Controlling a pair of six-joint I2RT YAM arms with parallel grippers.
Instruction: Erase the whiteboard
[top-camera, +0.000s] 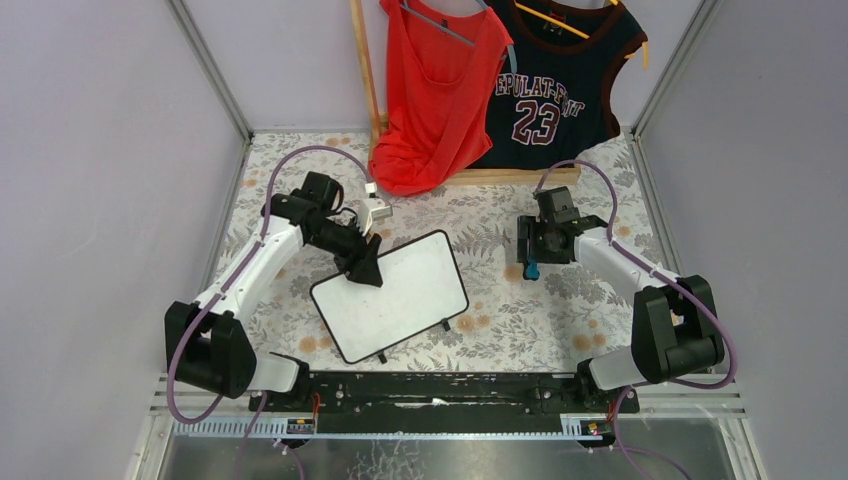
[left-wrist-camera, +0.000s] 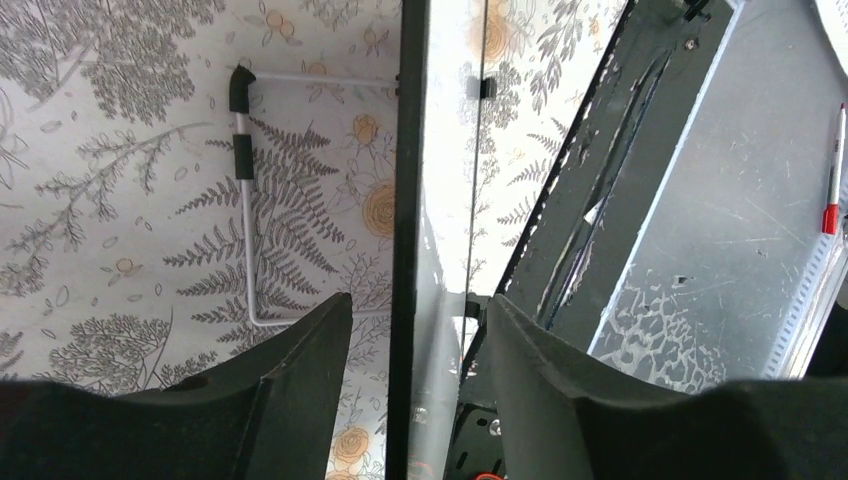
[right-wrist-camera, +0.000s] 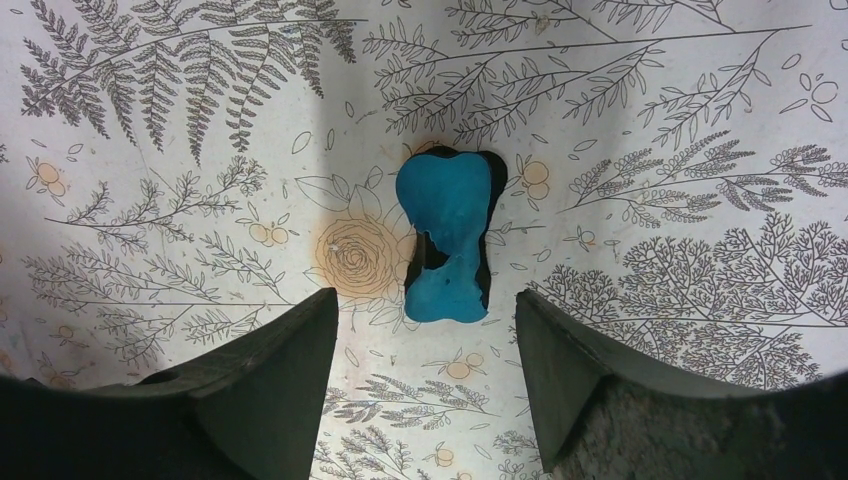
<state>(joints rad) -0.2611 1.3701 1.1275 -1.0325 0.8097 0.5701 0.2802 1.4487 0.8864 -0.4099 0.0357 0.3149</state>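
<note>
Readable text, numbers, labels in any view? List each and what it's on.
"23": large number on the navy jersey, clear.
"EPULAT-F...T": arc above that number on the same jersey; a fold hides the middle letters.
Whiteboard: no writing visible.
Small labels on the base rail: too small to read.
Wrist views: no text.

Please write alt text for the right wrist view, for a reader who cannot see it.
A blue eraser lies on a tablecloth printed with ferns and flowers, just ahead of the open right gripper. Its two dark fingers frame the bottom edge, touching nothing.
</note>
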